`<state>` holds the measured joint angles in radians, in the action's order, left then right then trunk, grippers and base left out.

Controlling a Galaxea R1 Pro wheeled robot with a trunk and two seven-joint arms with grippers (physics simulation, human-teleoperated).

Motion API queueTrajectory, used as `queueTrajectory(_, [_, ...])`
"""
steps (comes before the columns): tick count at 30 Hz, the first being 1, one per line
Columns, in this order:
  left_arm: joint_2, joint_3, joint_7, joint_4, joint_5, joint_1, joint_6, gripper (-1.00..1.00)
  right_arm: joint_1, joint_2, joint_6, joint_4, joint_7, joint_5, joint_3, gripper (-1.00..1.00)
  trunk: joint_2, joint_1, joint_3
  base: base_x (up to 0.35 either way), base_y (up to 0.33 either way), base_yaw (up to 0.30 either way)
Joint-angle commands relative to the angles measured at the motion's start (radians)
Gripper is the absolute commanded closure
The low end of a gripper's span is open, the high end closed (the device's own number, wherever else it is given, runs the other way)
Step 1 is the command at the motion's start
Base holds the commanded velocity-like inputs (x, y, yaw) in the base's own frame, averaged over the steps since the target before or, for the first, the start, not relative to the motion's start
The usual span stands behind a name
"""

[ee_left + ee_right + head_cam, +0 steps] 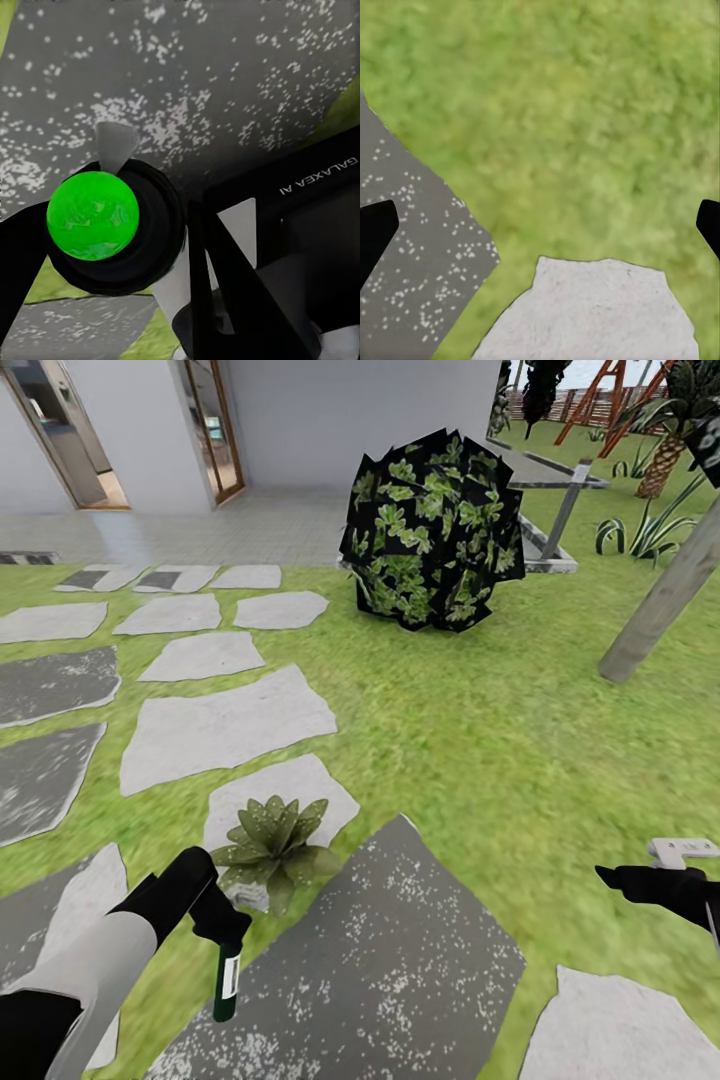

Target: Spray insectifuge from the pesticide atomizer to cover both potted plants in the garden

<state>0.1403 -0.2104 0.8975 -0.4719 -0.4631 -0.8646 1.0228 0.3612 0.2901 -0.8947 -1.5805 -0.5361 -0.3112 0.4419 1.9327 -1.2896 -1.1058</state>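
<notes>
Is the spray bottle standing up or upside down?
Upright, it seems: the pesticide atomizer hangs bottom-down from the left gripper, its head hidden inside the grip.

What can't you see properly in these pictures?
- The atomizer: in the head view its trigger head is hidden inside the left gripper, so where the nozzle points is unclear.
- The potted plant: its pot is mostly covered by leaves.
- The right gripper: the head view's edge cuts off its arm.
- Second potted plant: I cannot pick one out.

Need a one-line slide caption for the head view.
Left gripper holds slim dark-green spray bottle beside small green potted rosette on grey stepping stones.
</notes>
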Motion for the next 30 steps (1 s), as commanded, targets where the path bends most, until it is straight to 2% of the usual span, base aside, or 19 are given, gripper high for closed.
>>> queueTrajectory(1, [0.0,-0.004,0.011,-0.002,-0.009,0.0,0.002,1.0,0.001,0.0,-0.002,-0.001,-0.01,-0.011,0.0,-1.0,0.0,0.0,-0.001,0.0,0.0,0.011])
queueTrajectory(10, [-0.003,-0.007,0.013,-0.044,-0.004,0.009,-0.004,1.0,0.002,-0.001,-0.001,-0.001,-0.01,-0.005,0.0,-1.0,0.0,0.0,-0.001,0.0,0.0,0.002])
queueTrajectory(14, [0.004,-0.003,0.013,-0.055,0.038,0.013,-0.007,1.0,0.003,-0.002,-0.001,-0.001,-0.01,-0.005,-0.001,-1.0,0.0,0.0,-0.001,0.0,0.0,0.0])
queueTrajectory(16, [0.008,-0.003,0.012,-0.057,0.048,0.013,-0.007,1.0,0.003,-0.003,-0.001,-0.001,-0.01,-0.004,-0.003,-1.0,0.0,0.0,-0.001,0.0,0.0,0.0])
queueTrajectory(25, [0.017,-0.002,0.01,-0.06,0.059,0.016,-0.007,1.0,0.004,-0.005,-0.001,-0.001,-0.008,-0.004,-0.034,-1.0,0.0,0.0,-0.001,0.0,0.0,0.0])
queueTrajectory(26, [0.017,0.006,0.01,-0.061,0.06,0.016,-0.008,1.0,0.004,-0.005,-0.001,-0.001,-0.008,-0.004,-0.035,-1.0,0.0,0.0,-0.001,0.0,0.0,0.0])
queueTrajectory(30, [0.019,0.102,0.007,-0.071,0.059,0.016,-0.017,1.0,0.004,-0.005,-0.001,-0.002,-0.01,-0.003,-0.037,-1.0,0.0,0.0,-0.001,0.0,0.0,0.0])
